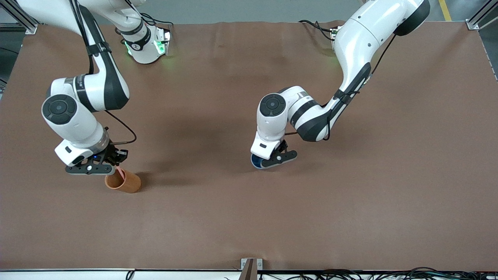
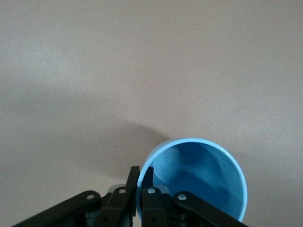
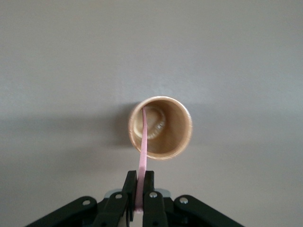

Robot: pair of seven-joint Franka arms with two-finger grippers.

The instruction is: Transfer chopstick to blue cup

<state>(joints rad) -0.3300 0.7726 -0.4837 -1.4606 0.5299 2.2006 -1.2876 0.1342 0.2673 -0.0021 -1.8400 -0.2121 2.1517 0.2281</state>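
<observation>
The pink chopstick (image 3: 142, 151) stands slanted in an orange-brown cup (image 3: 176, 135), its lower end on the cup's bottom. My right gripper (image 3: 140, 177) is shut on the chopstick's upper end, just above that cup (image 1: 123, 182); a short piece of the stick (image 1: 121, 174) shows at the rim. The blue cup (image 2: 201, 182) stands upright on the mat. My left gripper (image 2: 140, 172) is shut on its rim, one finger inside and one outside. From the front, the blue cup (image 1: 255, 161) is mostly hidden under the left gripper (image 1: 268, 163).
Brown mat (image 1: 249, 217) covers the whole table. The orange-brown cup stands toward the right arm's end, the blue cup near the middle. A small metal bracket (image 1: 251, 264) sits at the table edge nearest the front camera.
</observation>
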